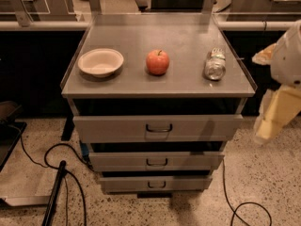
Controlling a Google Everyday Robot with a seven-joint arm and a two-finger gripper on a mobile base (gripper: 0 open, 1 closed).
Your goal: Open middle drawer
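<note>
A grey metal cabinet has three drawers. The middle drawer (188, 161) is a wide shallow grey front with a small dark wire handle (156, 162) at its centre. It sits between the larger top drawer (197, 126) and the smaller bottom drawer (188, 183). All three stand slightly out in steps, the top one furthest. My gripper (269, 124), pale yellow, hangs at the right edge, beside the cabinet's right front corner. It is above the level of the cabinet top and touches nothing.
On the cabinet top (160, 32) are a white bowl (100, 62), a red apple (157, 62) and a can lying on its side (215, 65). Black cables (56, 154) and a dark pole (52, 197) lie on the speckled floor at left. Another cable (240, 206) lies at right.
</note>
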